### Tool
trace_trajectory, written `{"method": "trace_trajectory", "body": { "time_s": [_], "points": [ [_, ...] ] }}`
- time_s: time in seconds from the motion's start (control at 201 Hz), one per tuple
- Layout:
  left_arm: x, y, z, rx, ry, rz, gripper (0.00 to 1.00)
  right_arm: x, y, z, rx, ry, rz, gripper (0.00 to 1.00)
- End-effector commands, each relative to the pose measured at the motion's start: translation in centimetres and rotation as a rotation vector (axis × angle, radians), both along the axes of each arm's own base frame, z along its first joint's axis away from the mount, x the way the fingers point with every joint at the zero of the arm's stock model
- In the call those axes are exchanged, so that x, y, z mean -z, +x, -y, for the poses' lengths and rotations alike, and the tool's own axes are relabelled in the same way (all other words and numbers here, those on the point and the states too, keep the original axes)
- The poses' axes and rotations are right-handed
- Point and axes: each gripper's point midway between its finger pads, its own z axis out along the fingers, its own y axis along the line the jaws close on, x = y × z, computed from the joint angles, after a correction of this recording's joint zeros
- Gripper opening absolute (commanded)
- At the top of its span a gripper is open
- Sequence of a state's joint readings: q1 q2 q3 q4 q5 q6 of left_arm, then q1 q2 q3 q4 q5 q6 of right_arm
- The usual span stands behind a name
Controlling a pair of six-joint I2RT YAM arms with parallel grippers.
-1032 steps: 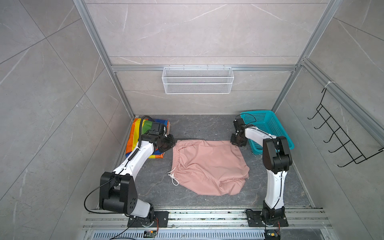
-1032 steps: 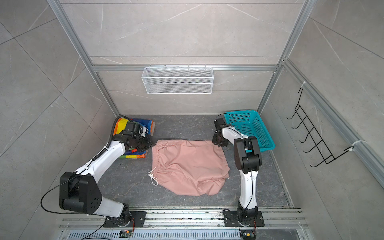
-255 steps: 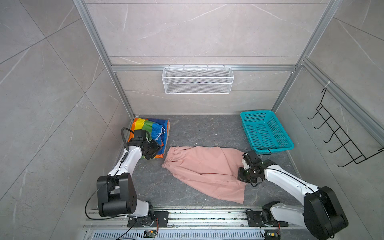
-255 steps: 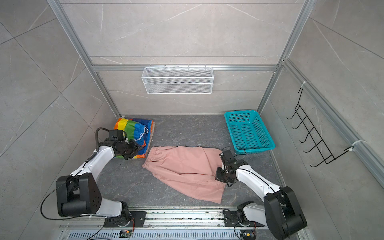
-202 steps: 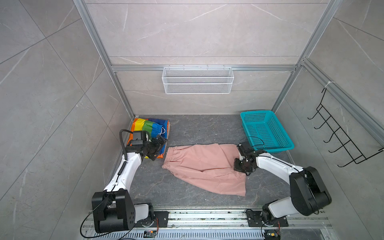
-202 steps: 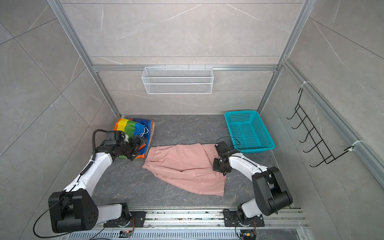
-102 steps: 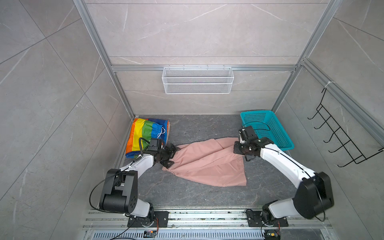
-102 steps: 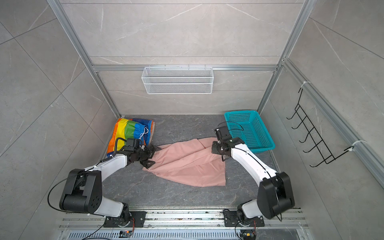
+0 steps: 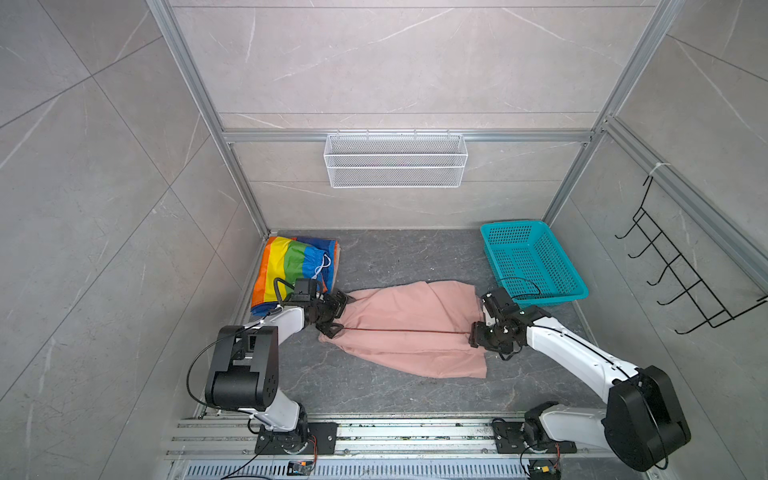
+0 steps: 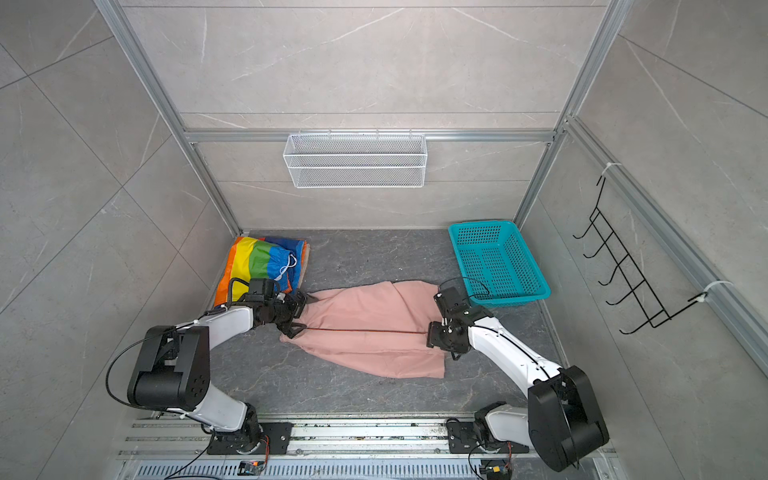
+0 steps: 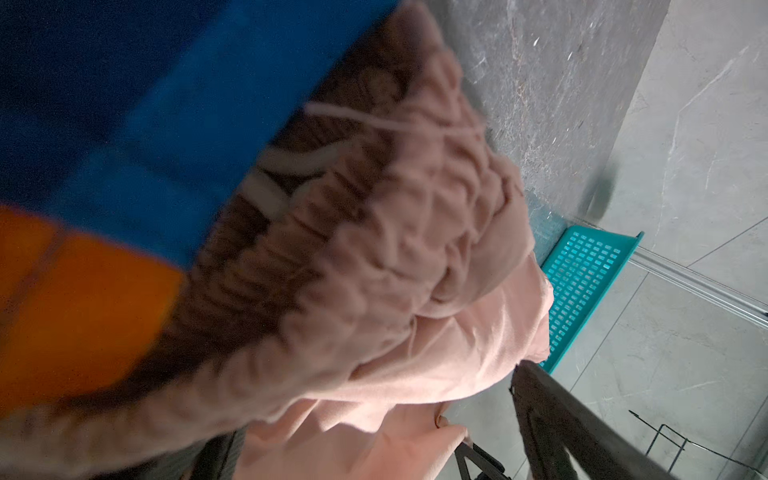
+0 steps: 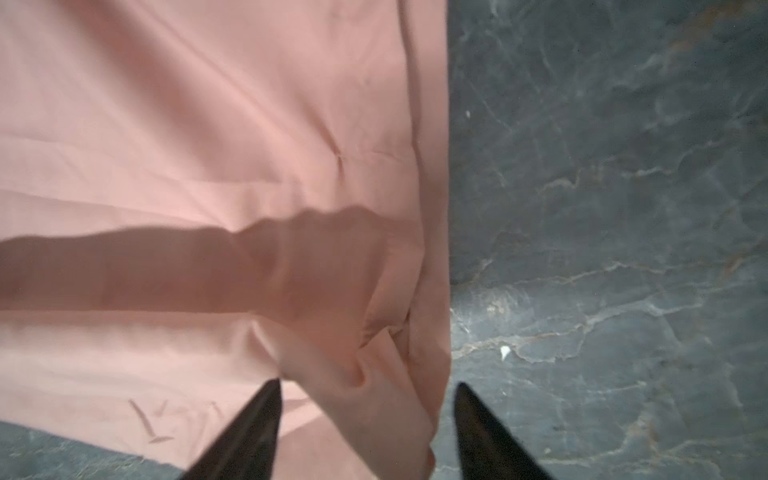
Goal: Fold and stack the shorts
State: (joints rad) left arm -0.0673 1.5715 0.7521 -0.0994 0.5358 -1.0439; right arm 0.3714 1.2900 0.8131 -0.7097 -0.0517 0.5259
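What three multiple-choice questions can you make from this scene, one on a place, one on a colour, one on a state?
1. Where is the basket? A near left, B far right, C hung on the wall.
2. What colour are the shorts spread mid-floor? A pink, B black, C white.
3. How is the right pincer? A shut on a cord, B shut on a hook, C open.

Answers:
1 B: it sits far right in both top views.
2 A: the spread fabric is dusty pink.
3 C: its jaws stand apart in the right wrist view, with the fabric loose between them.
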Motion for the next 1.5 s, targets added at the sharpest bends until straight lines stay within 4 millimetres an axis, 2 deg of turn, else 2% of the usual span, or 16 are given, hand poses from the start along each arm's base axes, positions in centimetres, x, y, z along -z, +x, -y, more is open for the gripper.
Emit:
{"method": "trace_trajectory", "body": {
  "time_s": [0.0, 0.149, 0.249, 0.294, 0.364, 0.483, 0.583, 0.653, 0.727, 0.807, 0.867, 0.937, 1.121, 1.26, 1.385, 1.499],
  "points": [
    [0.8, -0.6, -0.6, -0.016, 0.024, -0.011, 0.99, -1.2, 1.0, 0.5, 0.027, -0.006, 0.017, 0.87],
    [0.9, -0.8, -0.6, -0.015, 0.024, -0.013, 0.99, 0.6, 1.8, 0.4, 0.074, 0.073, -0.027, 0.95],
    [1.2, -1.0, -0.5, -0.022, 0.015, -0.018, 0.99, 1.8, 2.1, -0.6, 0.084, 0.127, -0.045, 0.86],
    [1.2, -1.0, -0.4, -0.027, 0.004, -0.018, 0.99, 2.2, 2.4, -0.8, 0.092, 0.138, -0.045, 0.77],
    [1.4, -1.1, -0.4, -0.038, -0.009, -0.019, 0.99, 2.3, 3.2, -1.1, 0.1, 0.153, -0.035, 0.5],
    [1.3, -1.0, -0.2, -0.063, -0.036, -0.014, 0.99, 0.9, 5.6, -1.6, 0.097, 0.156, 0.009, 0.13],
    [0.9, -0.5, 0.1, -0.068, -0.025, -0.001, 0.99, -1.3, 8.8, -1.3, 0.09, 0.117, 0.056, 0.0],
    [0.5, 0.1, 0.4, -0.072, -0.044, 0.004, 0.99, -4.2, 11.2, -0.9, 0.088, 0.106, 0.104, 0.0],
    [-0.3, 1.0, 0.7, -0.076, -0.068, 0.019, 0.99, -8.7, 13.2, -0.7, 0.085, 0.106, 0.191, 0.0],
    [-1.2, 2.0, 0.4, -0.083, -0.057, 0.048, 0.99, -12.5, 13.3, -0.5, 0.073, 0.103, 0.257, 0.0],
    [-1.5, 2.5, 0.2, -0.083, -0.045, 0.055, 0.99, -13.5, 12.2, -0.1, 0.066, 0.103, 0.268, 0.0],
    [-1.6, 3.0, 0.2, -0.077, -0.047, 0.055, 0.99, -12.5, 10.1, 0.2, 0.064, 0.101, 0.24, 0.0],
    [-0.5, 3.2, 0.4, -0.075, -0.057, 0.037, 0.99, -6.4, 4.5, 0.9, 0.078, 0.115, 0.109, 0.4],
    [-0.2, 2.6, 0.3, -0.074, -0.05, 0.031, 0.99, -2.1, 1.6, 0.3, 0.088, 0.168, 0.014, 0.59],
    [0.1, 2.0, 0.0, -0.072, -0.032, 0.025, 0.99, 0.2, 0.3, -0.8, 0.093, 0.23, -0.039, 0.67],
    [0.5, 1.6, 0.0, -0.072, -0.031, 0.014, 0.99, 1.1, 0.4, -1.7, 0.097, 0.267, -0.05, 0.63]
  ]
}}
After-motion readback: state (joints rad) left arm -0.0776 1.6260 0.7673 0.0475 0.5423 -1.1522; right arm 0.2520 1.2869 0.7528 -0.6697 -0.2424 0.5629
